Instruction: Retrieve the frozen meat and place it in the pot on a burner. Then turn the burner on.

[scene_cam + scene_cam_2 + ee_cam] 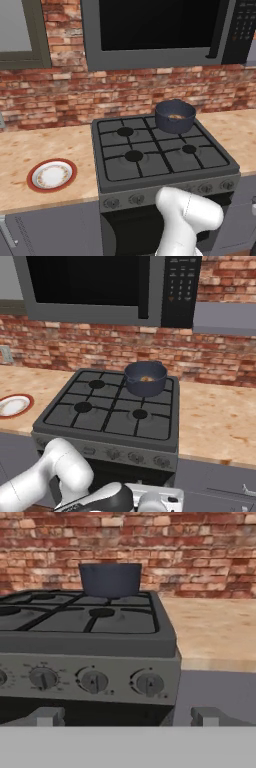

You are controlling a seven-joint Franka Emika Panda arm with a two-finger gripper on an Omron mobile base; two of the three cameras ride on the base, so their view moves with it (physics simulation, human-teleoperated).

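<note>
While both base views look down on the frozen meat (176,117) inside the pot (174,116), the low hand view faces stove knobs (93,681) between spread fingers (47,716).

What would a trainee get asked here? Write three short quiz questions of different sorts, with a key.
1. True or false: the pot sits on the stove's back right burner.
2. What lies inside the pot? A) meat B) a spoon C) nothing
3. Fill in: the plate rests on the counter to the stove's ____.

Key: 1 true. 2 A, a small golden-brown piece shows inside in both base views. 3 left. In the hand view the open gripper faces the knobs.
</note>
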